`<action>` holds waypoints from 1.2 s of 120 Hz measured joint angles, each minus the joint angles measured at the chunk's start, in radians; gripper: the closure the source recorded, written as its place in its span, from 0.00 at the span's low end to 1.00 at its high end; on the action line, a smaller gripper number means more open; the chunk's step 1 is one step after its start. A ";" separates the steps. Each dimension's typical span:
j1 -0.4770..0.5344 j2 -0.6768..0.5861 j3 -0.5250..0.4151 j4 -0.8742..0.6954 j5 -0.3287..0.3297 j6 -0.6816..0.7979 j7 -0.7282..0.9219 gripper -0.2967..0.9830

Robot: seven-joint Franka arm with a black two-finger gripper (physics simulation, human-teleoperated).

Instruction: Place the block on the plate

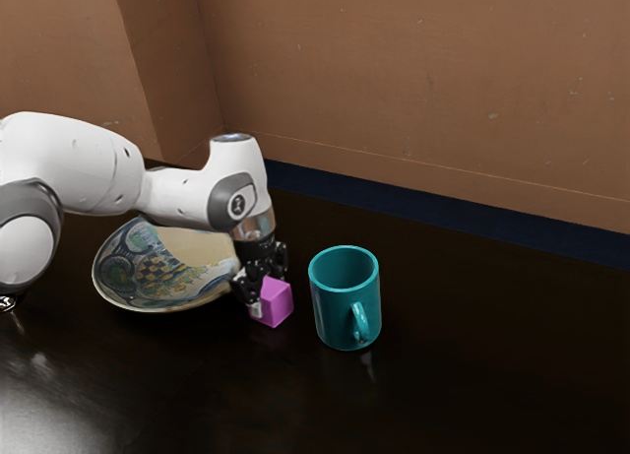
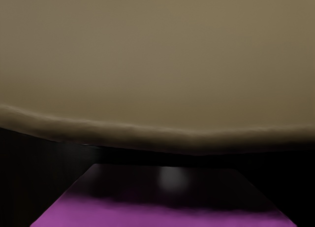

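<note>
- Pink-purple block: directly below the gripper, against its lower end, between the plate and the teal mug. Whether its base touches the table is unclear.
- Gripper: pointing down, low over the dark table. Whether it grips the block or merely stands around it, I cannot tell.
- Shallow patterned plate: just beside the block, toward the exterior view's left. In the wrist view its pale, curved rim passes close by the block. The block is outside the plate.
- Likely trouble there: moving sideways before rising enough could knock the block or gripper against the raised rim, pushing the plate away or twisting the block loose.
- A weak or off-centre grip could drop the block short, or leave it leaning on the sloping edge.
- Teal mug: upright, near the block toward the exterior view's right; a swing that way could bump it.
</note>
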 joint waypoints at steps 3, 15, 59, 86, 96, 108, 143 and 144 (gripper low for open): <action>-0.001 0.001 -0.002 0.004 0.000 0.000 0.001 0.50; -0.005 -0.005 -0.011 0.015 0.001 -0.001 0.003 0.50; -0.014 -0.116 -0.016 0.015 0.007 -0.020 0.008 0.50; -0.012 -0.221 -0.011 0.009 0.010 -0.068 0.009 0.50; 0.006 -0.237 -0.007 0.009 0.011 -0.082 0.009 0.50; 0.055 -0.245 -0.007 0.011 0.015 -0.093 0.010 0.50; 0.216 -0.233 -0.006 0.014 0.040 -0.105 0.011 0.50; 0.219 -0.232 -0.006 0.014 0.041 -0.105 0.011 0.50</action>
